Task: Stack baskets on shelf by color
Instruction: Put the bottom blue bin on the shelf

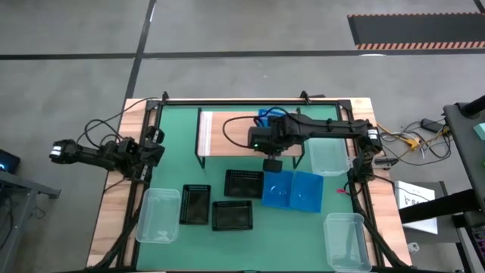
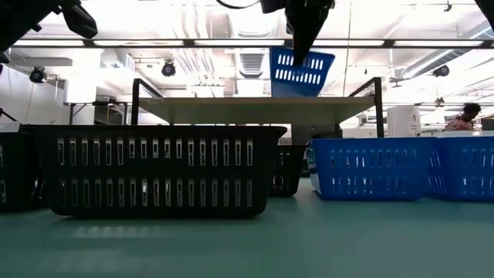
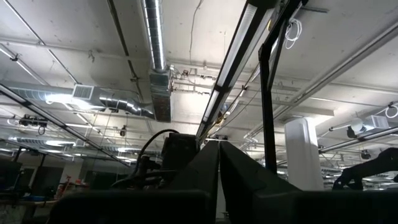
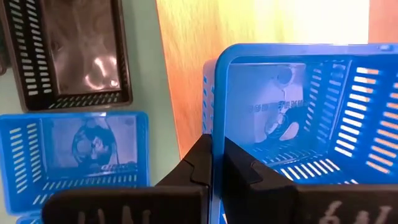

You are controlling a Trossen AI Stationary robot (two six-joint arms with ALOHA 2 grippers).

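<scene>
My right gripper (image 4: 212, 163) reaches over the wood-topped shelf (image 1: 227, 133) and is shut on a blue perforated basket (image 1: 264, 116). In the low view this basket (image 2: 302, 73) sits tilted just above the shelf board (image 2: 231, 108). I cannot tell whether its underside touches the board. Two more blue baskets (image 1: 292, 189) stand side by side on the green table in front of the shelf. My left gripper (image 3: 219, 163) is shut and parked above the table's left border, pointing up at the ceiling. My right gripper pinches one wall of the blue basket at its rim (image 4: 215, 127), one finger (image 4: 198, 163) outside and one finger (image 4: 239, 169) inside. The fingers come from above, pointing down. The basket hangs tilted below them over the shelf top.
Three black mesh baskets (image 1: 243, 183) (image 1: 195, 205) (image 1: 232, 215) lie on the green table in front of the shelf. Clear tubs (image 1: 328, 155) stand at the near left (image 1: 158, 214), near right (image 1: 345, 241) and right of the shelf. A person (image 2: 461, 117) shows far behind.
</scene>
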